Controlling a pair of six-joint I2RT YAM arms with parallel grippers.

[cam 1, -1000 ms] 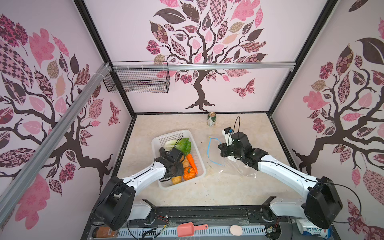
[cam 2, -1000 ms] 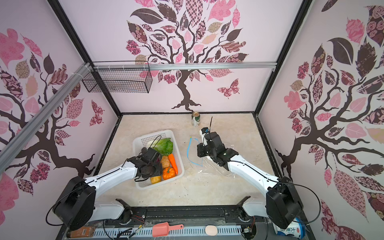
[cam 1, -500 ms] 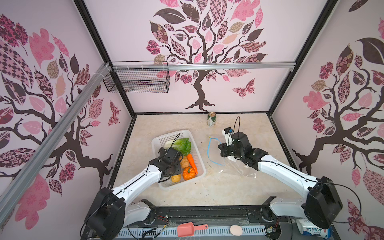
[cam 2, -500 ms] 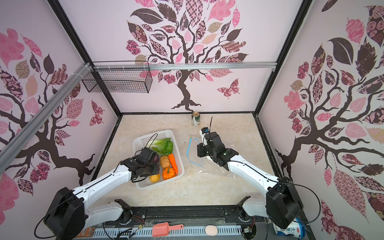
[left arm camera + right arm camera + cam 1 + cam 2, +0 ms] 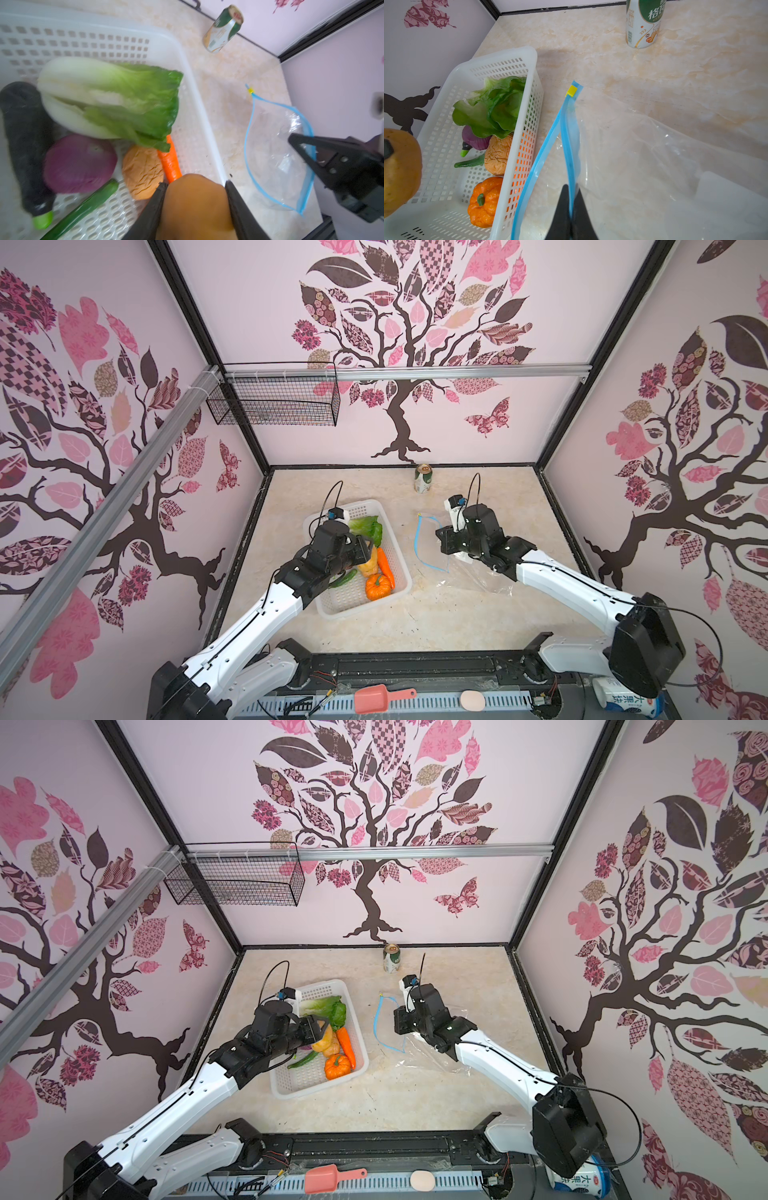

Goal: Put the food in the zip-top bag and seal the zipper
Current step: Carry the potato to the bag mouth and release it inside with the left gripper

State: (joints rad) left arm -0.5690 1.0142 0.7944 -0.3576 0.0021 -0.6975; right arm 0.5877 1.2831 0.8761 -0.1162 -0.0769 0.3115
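My left gripper (image 5: 194, 184) is shut on a tan potato (image 5: 400, 170), held above the white basket (image 5: 361, 605); in a top view the left gripper (image 5: 365, 551) is over the basket's middle. In the basket lie lettuce (image 5: 116, 97), a purple onion (image 5: 79, 164), a carrot (image 5: 385, 563), a pumpkin (image 5: 483, 201), a dark eggplant (image 5: 22, 135) and a green pepper (image 5: 87, 205). The clear zip-top bag (image 5: 654, 155) lies right of the basket. My right gripper (image 5: 572, 187) is shut on the upper strip of the blue zipper (image 5: 569, 135), holding the mouth open. The yellow slider (image 5: 572, 90) sits at the far end.
A green-and-white can (image 5: 423, 478) stands near the back wall. A black wire basket (image 5: 274, 402) hangs high at the back left. A wrinkled tan vegetable (image 5: 142, 172) lies by the carrot. A pink scoop (image 5: 376, 697) rests on the front rail.
My left gripper narrowed onto the potato and lifted it out of the basket, drifting a little toward the bag. The right gripper and the bag stayed where they were.
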